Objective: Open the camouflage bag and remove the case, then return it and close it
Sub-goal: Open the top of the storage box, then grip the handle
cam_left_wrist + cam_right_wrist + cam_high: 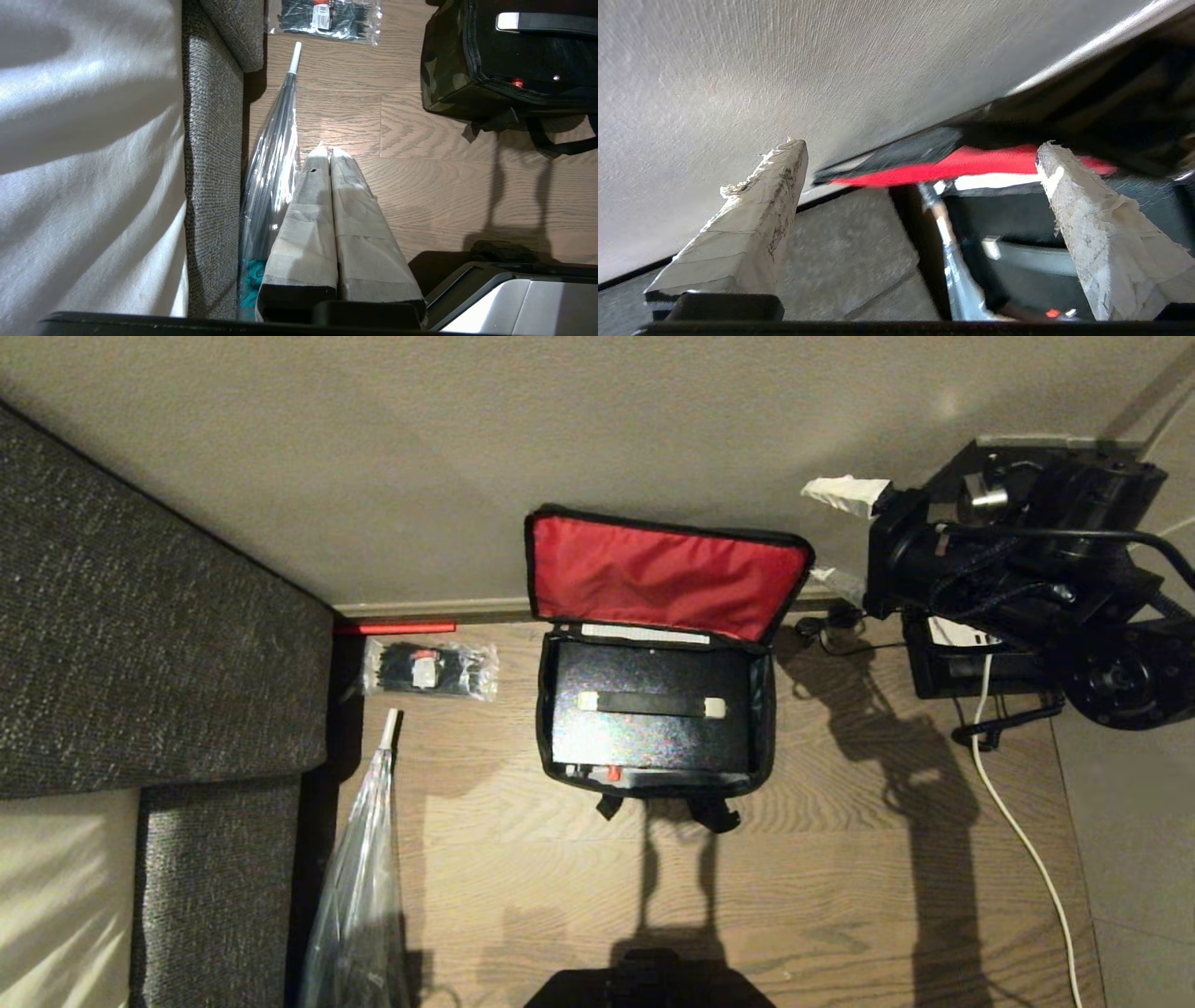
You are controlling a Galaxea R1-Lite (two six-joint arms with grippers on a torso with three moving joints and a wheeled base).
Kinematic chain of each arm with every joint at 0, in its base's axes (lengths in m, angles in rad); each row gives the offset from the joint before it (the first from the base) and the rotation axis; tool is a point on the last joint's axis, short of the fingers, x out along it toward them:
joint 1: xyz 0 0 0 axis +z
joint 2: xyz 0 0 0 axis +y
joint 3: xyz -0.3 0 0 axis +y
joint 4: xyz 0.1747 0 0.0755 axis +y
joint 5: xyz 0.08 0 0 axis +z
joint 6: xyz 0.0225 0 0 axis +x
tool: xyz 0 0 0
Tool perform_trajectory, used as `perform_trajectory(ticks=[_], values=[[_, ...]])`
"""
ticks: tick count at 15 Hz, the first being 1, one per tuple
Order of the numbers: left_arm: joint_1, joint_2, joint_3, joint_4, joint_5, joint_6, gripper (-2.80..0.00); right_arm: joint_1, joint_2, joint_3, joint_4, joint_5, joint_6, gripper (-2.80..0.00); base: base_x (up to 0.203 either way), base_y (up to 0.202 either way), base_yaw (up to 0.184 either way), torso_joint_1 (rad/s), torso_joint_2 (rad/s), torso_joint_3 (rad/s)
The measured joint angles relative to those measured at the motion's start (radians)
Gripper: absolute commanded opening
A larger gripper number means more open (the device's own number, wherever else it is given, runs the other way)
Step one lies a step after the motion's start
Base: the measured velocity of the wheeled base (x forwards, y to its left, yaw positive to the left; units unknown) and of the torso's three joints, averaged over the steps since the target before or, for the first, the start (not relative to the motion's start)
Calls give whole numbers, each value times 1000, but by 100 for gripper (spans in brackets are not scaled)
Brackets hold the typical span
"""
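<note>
With its lid thrown back against the wall and the red lining showing, the camouflage bag (653, 709) stands open on the wood floor, the case (651, 717) seated inside, its long axis and its handle (651, 704) running left to right across the head view and its red button on the near side. The right gripper (845, 537) hangs empty with fingers spread wide, up beside the lid's right corner, so the handle lies down and to its left. The left gripper (329, 154), fingers pressed together, appears parked by the sofa (140, 644), and seems the farther.
</note>
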Motion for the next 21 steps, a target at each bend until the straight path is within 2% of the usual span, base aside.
perform_trajectory(ticks=[4, 5, 9, 14, 15, 19, 20, 21], values=[[0, 0, 0, 0, 0, 0, -280, -4, 15, 5, 0, -4, -17, 0, 0, 0, 0, 0, 0, 0], [0, 0, 0, 0, 1, 0, -280, -4, 15, 7, 1, -3, -17, -280, 0, 0, 0, 0, 0, 0], [0, 0, 0, 0, 0, 0, -280, 1, -24, 120, 14, 16, -19, -280, 0, 0, 0, 0, 0, 0], [0, 0, 0, 0, 0, 0, -280, 2, -44, 140, 15, 21, -21, -280, 0, 0, 0, 0, 0, 0], [0, 0, 0, 0, 0, 0, -280, 2, -55, 158, 24, 42, -24, -280, 0, 0, 0, 0, 0, 0], [0, 0, 0, 0, 0, 0, -280, 4, -170, 366, 61, 144, -39, -280, 0, 0, 0, 0, 0, 0], [0, 0, 0, 0, 0, 0, -280, 2, -189, 388, 72, 143, -53, -280, 0, 0, 0, 0, 0, 0], [0, 0, 0, 0, 0, 0, -280, -6, -216, 422, 117, 131, -101, -280, 0, 0, 0, 0, 0, 0]])
